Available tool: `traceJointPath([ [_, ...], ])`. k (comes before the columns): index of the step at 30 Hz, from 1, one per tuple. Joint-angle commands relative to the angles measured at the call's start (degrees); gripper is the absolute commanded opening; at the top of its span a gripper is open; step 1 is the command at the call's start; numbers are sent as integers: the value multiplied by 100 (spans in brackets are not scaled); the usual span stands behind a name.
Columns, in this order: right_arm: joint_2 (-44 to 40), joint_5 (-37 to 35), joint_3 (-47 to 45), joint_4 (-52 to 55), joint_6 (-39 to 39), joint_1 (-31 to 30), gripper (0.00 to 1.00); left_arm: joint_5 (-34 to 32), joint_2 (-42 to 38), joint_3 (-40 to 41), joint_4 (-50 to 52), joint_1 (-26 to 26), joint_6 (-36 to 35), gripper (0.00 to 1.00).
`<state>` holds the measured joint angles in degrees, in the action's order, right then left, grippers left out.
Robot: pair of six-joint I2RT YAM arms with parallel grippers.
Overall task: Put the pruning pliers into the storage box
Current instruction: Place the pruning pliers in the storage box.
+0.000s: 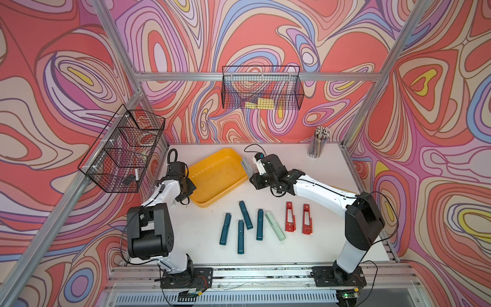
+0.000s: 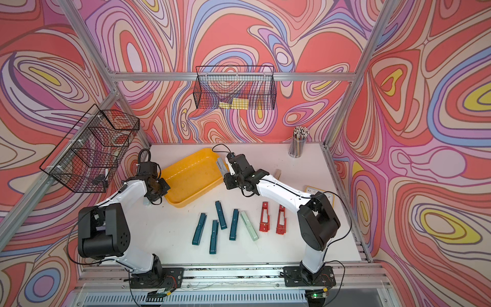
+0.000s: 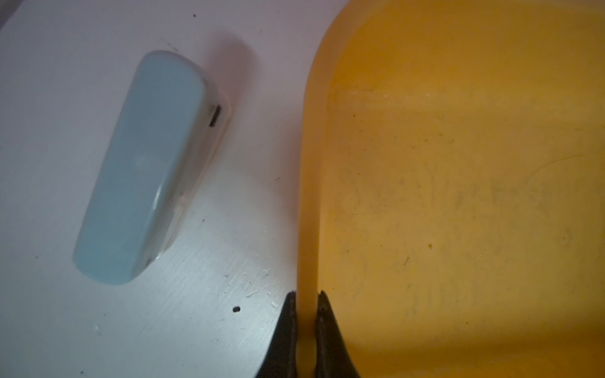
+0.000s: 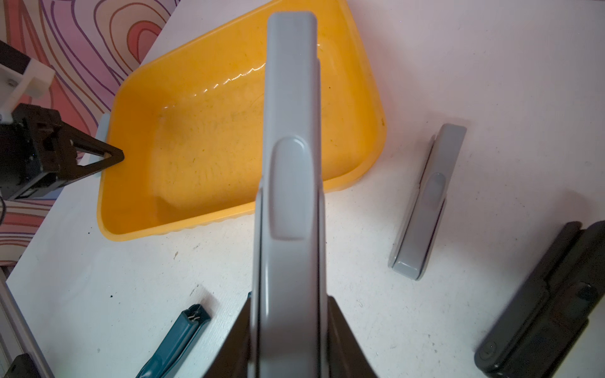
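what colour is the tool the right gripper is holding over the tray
Grey. The tool shows best in the right wrist view.

White table (image 1: pixel 332 164), scuffed and speckled. Yellow tray (image 1: pixel 218 178) is set skewed at far left-centre, nothing inside it. Pale blue case (image 3: pixel 154 167) lies just beside the tray's rim, not touching. Four teal pliers (image 1: pixel 225 229) (image 1: pixel 240 237) (image 1: pixel 245 214) (image 1: pixel 260 224) are scattered near the front centre. Mint plier (image 1: pixel 275 226) lies angled just beside the rightmost teal. Two red pliers (image 1: pixel 290 216) (image 1: pixel 306 219) are laid parallel, right of the mint. Grey plier (image 4: pixel 425 203) lies near a tray corner, with a black plier (image 4: pixel 540 311) further out. Cup (image 1: pixel 316 144) of pencils stands at the far right corner. Clock (image 2: pixel 318 192) is seen at the right edge, partly hidden.
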<state>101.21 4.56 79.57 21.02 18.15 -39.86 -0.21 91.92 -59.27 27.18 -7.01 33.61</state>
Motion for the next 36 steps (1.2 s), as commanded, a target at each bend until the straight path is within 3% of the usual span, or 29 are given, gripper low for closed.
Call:
traceJointPath([
  [1, -180, 58, -4, -176, 48, -40, 0, 174, 167, -298, 307, 252, -221, 0],
  [7, -41, 221, 192, -124, 69, -40, 0, 149, 239, -402, 388, 611, -187, 0],
  [17, 304, 422, 407, -132, 91, -48, 0, 63, 163, -228, 412, 680, -259, 1],
  [20, 519, 494, 562, -142, 101, -66, 0, 21, 160, -228, 432, 678, -310, 11],
  [28, 1014, 508, 1037, -176, 121, -205, 0, 55, -134, -244, 477, 681, -465, 64],
  [31, 1343, 521, 1409, -65, 96, -282, 0, 127, -286, -266, 497, 677, -494, 73],
  [36, 1925, 457, 2100, 101, 92, -466, 0, 121, -692, -327, 749, 677, -495, 78],
])
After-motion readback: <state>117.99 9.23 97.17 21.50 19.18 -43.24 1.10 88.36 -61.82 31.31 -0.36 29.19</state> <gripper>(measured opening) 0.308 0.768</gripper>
